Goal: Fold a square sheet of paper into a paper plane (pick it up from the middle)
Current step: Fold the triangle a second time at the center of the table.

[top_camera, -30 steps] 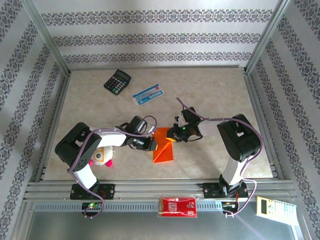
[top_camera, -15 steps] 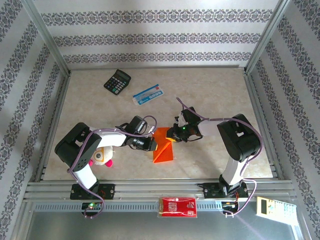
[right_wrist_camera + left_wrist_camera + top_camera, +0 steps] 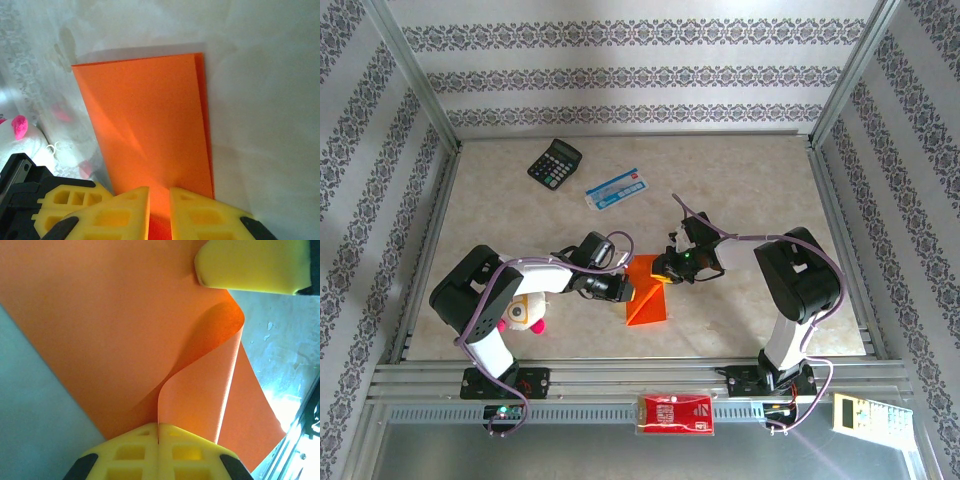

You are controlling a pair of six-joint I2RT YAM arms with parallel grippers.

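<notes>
Top external view: nearer than the square sheet of paper it's bare table right up to the front edge. Beyond it there's plenty of free room before the calculator. Paper's bright orange, folded, one flap curling up. Left gripper pinches that flap tight. Right gripper straddles the sheet's far-right corner, fingers slightly apart. Nothing's visibly moved since a second ago.

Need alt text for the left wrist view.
The left gripper pinches the edge of the orange sheet of paper, which bulges into a loose curl. A yellow finger of the right gripper sits at the sheet's top right; grey table shows either side.
</notes>
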